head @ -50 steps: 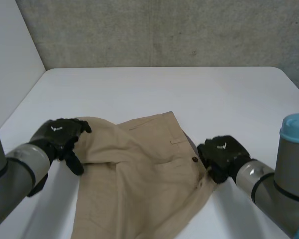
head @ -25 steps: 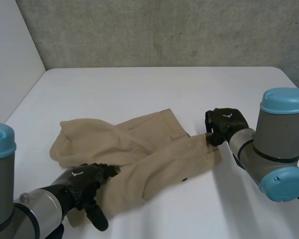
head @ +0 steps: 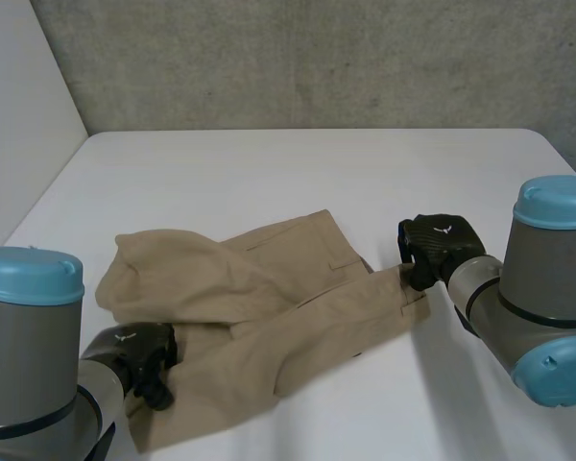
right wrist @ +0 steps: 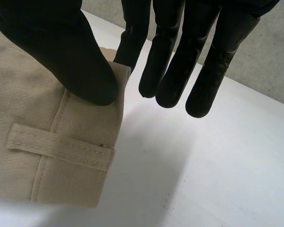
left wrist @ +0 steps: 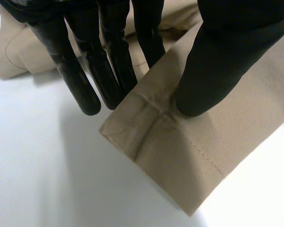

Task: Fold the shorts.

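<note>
head view: tan shorts (head: 269, 307) lie crumpled across near half of white table (head: 298, 173). l hand (head: 134, 355) at near-left leg hem, r hand (head: 437, 245) at waistband end on the right.

l wrist view: l hand (left wrist: 222, 56) thumb down on hem corner of shorts (left wrist: 180, 151), one finger tucked behind the edge, so pinching; other fingers straight, over the table (left wrist: 47, 179).

r wrist view: r hand (right wrist: 61, 47) thumb on waistband corner of shorts (right wrist: 28, 109) just by belt loop (right wrist: 61, 147), one finger behind the edge, pinched; rest straight, over the table (right wrist: 203, 179).
</note>
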Available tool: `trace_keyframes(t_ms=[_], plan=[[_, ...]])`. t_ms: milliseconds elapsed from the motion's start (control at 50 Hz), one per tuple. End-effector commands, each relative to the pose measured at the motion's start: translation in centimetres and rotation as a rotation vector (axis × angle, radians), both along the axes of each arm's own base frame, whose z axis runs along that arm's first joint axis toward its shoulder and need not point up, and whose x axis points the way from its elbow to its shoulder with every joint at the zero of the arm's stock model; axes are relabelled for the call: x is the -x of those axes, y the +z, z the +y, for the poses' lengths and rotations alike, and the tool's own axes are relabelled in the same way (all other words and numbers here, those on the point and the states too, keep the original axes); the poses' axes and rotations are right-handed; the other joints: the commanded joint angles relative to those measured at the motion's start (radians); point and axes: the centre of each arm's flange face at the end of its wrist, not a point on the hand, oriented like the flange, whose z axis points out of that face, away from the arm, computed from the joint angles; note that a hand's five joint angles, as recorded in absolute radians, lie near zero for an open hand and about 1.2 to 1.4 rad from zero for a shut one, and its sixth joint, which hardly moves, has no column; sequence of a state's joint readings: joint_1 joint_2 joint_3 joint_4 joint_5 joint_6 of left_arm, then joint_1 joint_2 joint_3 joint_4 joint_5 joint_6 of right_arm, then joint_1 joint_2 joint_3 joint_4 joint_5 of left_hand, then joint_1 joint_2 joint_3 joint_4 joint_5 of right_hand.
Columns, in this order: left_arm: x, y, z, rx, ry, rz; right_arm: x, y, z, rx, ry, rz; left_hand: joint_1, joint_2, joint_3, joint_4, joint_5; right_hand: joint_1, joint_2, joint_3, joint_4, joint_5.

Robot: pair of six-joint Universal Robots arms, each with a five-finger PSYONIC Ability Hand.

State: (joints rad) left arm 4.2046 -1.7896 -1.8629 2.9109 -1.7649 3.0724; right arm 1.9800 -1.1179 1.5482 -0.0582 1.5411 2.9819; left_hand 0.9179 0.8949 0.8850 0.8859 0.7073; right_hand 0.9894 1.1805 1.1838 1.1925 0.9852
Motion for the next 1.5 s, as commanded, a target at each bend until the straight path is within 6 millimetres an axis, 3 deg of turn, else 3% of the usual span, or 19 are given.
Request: trace_keyframes(t_ms=[20,80,160,320,440,620,800,940,1040,1080,1140,1200,1240,1300,1380,1400,1500], plan=[[0.2,0.2,0.3,0.009,-0.022,-0.002,-0.2,-0.2,0.7,-0.003,0.048,0.043,0.478,0.501,0.511,0.51,0.514,0.407,0.216,0.212,0.204,0.237],[0.3,0.4,-0.3,0.043,-0.036,-0.011,-0.3,0.2,1.4,0.005,0.106,0.08,0.478,0.501,0.511,0.51,0.514,0.407,0.216,0.212,0.204,0.237],[0.5,0.6,-1.3,0.093,-0.043,-0.01,0.1,0.7,2.6,-0.048,0.167,0.139,0.478,0.501,0.511,0.51,0.514,-0.424,-0.615,-0.619,-0.628,-0.595],[0.5,-0.3,-2.7,0.118,-0.026,-0.013,0.7,1.9,4.6,-0.132,0.232,0.183,0.478,0.501,0.511,0.51,0.514,-0.623,-0.814,-0.817,-0.826,-0.793],[0.5,-1.1,-4.1,0.103,-0.002,-0.022,1.2,3.1,6.0,-0.101,0.247,0.2,0.478,0.501,0.511,0.51,0.514,-0.617,-0.808,-0.811,-0.82,-0.787],[0.4,-1.4,-5.8,0.104,0.026,-0.023,1.9,1.6,8.4,-0.109,0.282,0.256,0.478,0.501,0.511,0.51,0.514,-0.614,-0.805,-0.808,-0.817,-0.784],[0.5,-1.9,-6.2,0.093,0.029,-0.027,1.2,0.5,8.9,-0.011,0.304,0.26,0.478,0.501,0.511,0.51,0.514,-0.617,-0.808,-0.811,-0.82,-0.787],[0.4,-2.1,-6.0,0.083,0.029,-0.031,0.8,-0.7,7.7,0.027,0.273,0.277,0.478,0.501,0.511,0.51,0.514,-0.573,-0.764,-0.767,-0.776,-0.743],[0.4,-2.1,-5.8,0.078,0.024,-0.03,0.4,-1.7,7.0,0.017,0.276,0.278,0.478,0.501,0.511,0.51,0.514,-0.213,-0.404,-0.407,-0.416,-0.383],[0.4,-2.1,-5.7,0.075,0.023,-0.031,0.2,-2.1,6.5,0.021,0.275,0.279,0.478,0.501,0.511,0.51,0.514,0.388,0.197,0.193,0.185,0.218],[0.5,-1.9,-5.5,0.079,0.017,-0.032,0.2,-1.5,5.7,0.038,0.253,0.272,0.478,0.501,0.511,0.51,0.514,0.407,0.216,0.212,0.204,0.237],[0.6,-0.7,-5.0,0.103,0.01,-0.021,0.1,-1.0,5.3,0.055,0.247,0.266,0.478,0.501,0.511,0.51,0.514,0.407,0.216,0.212,0.204,0.237],[0.7,1.7,-4.3,0.156,-0.003,0.01,0.1,0.7,5.1,0.107,0.233,0.252,0.478,0.501,0.511,0.51,0.514,0.407,0.216,0.212,0.204,0.237],[0.8,4.2,-3.5,0.219,-0.017,0.04,0.4,5.1,5.7,0.224,0.218,0.218,0.478,0.501,0.511,0.51,0.514,0.407,0.216,0.212,0.204,0.237],[0.6,9.8,-1.8,0.376,-0.037,0.119,1.2,9.7,7.3,0.308,0.219,0.213,0.478,0.501,0.511,0.51,0.514,0.407,0.216,0.212,0.204,0.237],[0.3,12.5,-1.0,0.453,-0.043,0.16,1.4,10.7,7.5,0.326,0.215,0.213,0.478,0.501,0.511,0.51,0.514,0.407,0.216,0.212,0.204,0.237],[-0.8,18.7,1.5,0.614,-0.062,0.226,3.1,16.9,9.7,0.411,0.183,0.205,0.478,0.501,0.511,0.51,0.514,0.407,0.216,0.212,0.204,0.237]])
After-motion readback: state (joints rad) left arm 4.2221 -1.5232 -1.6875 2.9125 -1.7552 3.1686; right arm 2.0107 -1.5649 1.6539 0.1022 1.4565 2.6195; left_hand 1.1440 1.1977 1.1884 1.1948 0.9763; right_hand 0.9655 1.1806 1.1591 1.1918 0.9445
